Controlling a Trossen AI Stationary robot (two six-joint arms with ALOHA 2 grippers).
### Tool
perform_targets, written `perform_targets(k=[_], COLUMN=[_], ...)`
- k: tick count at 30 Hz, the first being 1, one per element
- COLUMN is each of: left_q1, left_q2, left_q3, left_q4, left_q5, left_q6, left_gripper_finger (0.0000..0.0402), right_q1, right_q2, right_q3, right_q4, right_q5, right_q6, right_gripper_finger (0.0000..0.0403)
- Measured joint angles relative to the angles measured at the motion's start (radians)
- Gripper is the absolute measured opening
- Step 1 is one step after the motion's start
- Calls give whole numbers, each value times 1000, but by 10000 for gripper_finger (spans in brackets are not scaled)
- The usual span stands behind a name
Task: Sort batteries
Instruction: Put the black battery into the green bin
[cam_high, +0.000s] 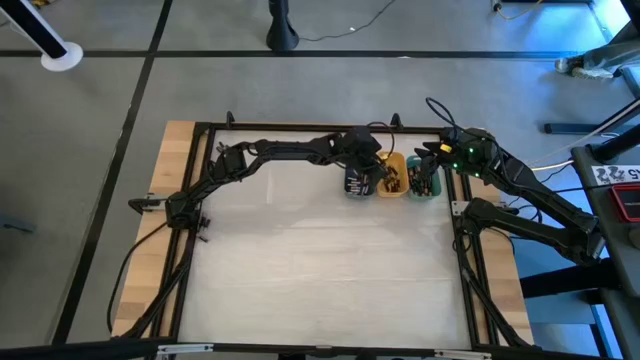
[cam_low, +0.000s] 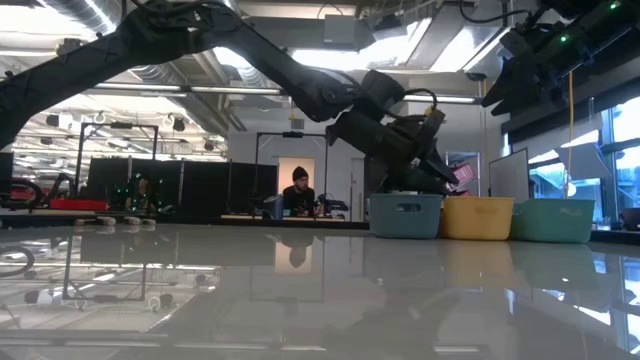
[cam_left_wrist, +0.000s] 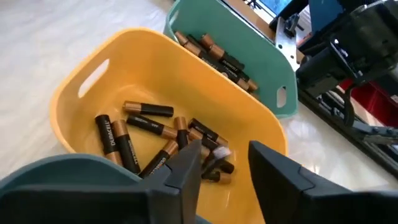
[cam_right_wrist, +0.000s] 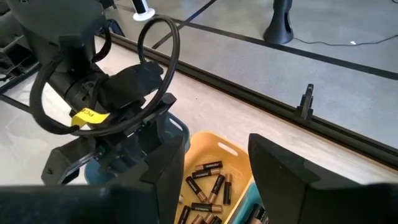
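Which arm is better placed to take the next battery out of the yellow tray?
Probably the left. The left gripper hangs open right over the batteries in the yellow tray; the right gripper, also open, sits higher above it.

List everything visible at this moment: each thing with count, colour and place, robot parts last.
Yellow tray: one, middle of the row of three at the table's far edge.
Green tray: one, right end of the row.
Blue tray: one, left end of the row, under the left wrist.
Batteries: a loose pile, black and copper, in the yellow tray; more in the green tray; exact count cannot be told.
Table: one, pale top, wooden side strips.
Person: one, seated in the room far behind the table.
Left gripper: fingers apart, empty, above the near end of the yellow tray.
Right gripper: open, empty, raised above the trays at the row's right end.
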Motion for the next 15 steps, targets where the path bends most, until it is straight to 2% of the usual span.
perform_targets(k=[3, 6, 8, 11, 15], left_q1=[1, 1, 0, -4, 6], left_q2=[0, -1, -7, -36, -107], left_q3=[28, 88, 129, 178, 194], left_q4=[-4, -6, -14, -75, -227], left_q5=[30, 108, 124, 116, 40], left_q6=[-23, 5, 32, 101, 227], left_gripper_finger=[143, 153, 154, 155, 155], right_q1=[0, 0, 0, 0, 1], right_q2=[0, 0, 0, 0, 0], right_q3=[0, 0, 0, 0, 0], right_q4=[0, 0, 0, -1, -4], right_q5=[0, 0, -2, -20, -44], right_q6=[0, 0, 0, 0, 0], right_gripper_finger=[182, 182, 182, 182, 182])
